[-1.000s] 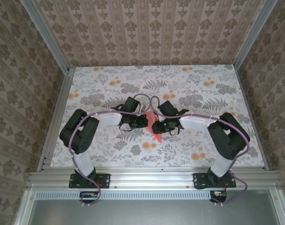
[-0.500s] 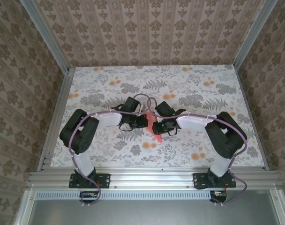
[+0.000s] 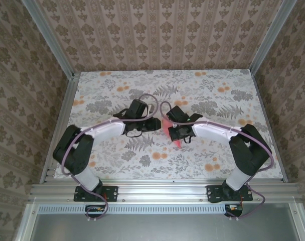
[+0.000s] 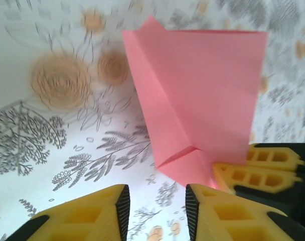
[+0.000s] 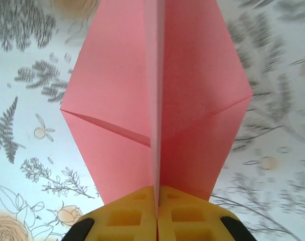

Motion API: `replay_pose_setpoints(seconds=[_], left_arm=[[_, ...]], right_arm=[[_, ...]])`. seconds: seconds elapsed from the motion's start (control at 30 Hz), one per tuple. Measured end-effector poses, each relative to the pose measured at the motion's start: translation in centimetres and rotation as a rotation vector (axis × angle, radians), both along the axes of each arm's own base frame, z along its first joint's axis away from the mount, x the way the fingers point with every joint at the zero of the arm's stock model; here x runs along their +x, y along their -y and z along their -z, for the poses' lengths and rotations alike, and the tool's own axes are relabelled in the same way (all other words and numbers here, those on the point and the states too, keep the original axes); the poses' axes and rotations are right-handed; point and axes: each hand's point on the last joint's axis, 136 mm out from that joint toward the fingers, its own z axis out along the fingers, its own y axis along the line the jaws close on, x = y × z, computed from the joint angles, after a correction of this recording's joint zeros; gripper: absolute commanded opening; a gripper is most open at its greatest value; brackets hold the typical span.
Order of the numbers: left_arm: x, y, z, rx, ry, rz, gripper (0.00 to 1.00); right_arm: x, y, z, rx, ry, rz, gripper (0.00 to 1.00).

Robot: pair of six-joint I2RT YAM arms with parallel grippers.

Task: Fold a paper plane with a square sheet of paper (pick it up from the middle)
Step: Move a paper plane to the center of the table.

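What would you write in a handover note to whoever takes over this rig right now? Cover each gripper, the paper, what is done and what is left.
Right gripper: jaws shut on the centre crease of the paper plane.
Left gripper: jaws open, nothing between them, close to the plane's corner.
Paper: pink, over the middle of the table, between the two grippers.
Done: diagonal folds and centre crease are in.
Left: probably the wing folds, then setting it down. I cannot tell whether it rests on the table.
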Motion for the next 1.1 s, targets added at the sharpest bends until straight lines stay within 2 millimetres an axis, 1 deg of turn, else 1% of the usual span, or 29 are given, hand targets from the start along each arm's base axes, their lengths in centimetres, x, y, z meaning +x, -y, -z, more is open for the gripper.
replay_pose_setpoints(seconds=[0.03,0.1,0.2,0.27,0.37,0.47,0.53,0.73,0.93,1.1], left_arm=[[0.1,-0.2,-1.1,-0.006,0.029,-0.013,0.40],[0.4,-0.8,-2.7,-0.008,0.073,-0.039,0.40],[0.6,-1.7,-3.6,0.005,0.111,-0.078,0.40],[0.5,-2.3,-3.5,0.022,0.115,-0.098,0.40],[0.0,-3.3,-2.5,0.057,0.101,-0.119,0.40],[-0.4,-4.1,-1.7,0.088,0.086,-0.131,0.40],[-0.5,-4.3,-1.6,0.096,0.084,-0.138,0.40],[-0.3,-4.5,-2.1,0.095,0.103,-0.150,0.40],[-0.4,-4.6,-2.0,0.098,0.100,-0.150,0.40],[-0.4,-4.6,-2.0,0.098,0.099,-0.150,0.40]], right_arm=[[0.6,0.4,-0.5,-0.008,0.013,0.018,0.09],[1.7,1.3,-1.2,-0.024,0.028,0.058,0.10],[3.0,2.0,-1.2,-0.054,0.028,0.109,0.10],[3.6,2.1,-0.7,-0.071,0.015,0.128,0.10],[4.1,1.9,0.7,-0.101,-0.025,0.147,0.12],[4.3,1.9,2.2,-0.125,-0.058,0.163,0.14],[4.1,2.1,2.9,-0.139,-0.074,0.168,0.16],[3.8,2.3,3.7,-0.155,-0.098,0.175,0.22],[3.6,2.4,4.7,-0.169,-0.120,0.180,0.24],[3.6,2.4,5.0,-0.172,-0.123,0.180,0.25]])
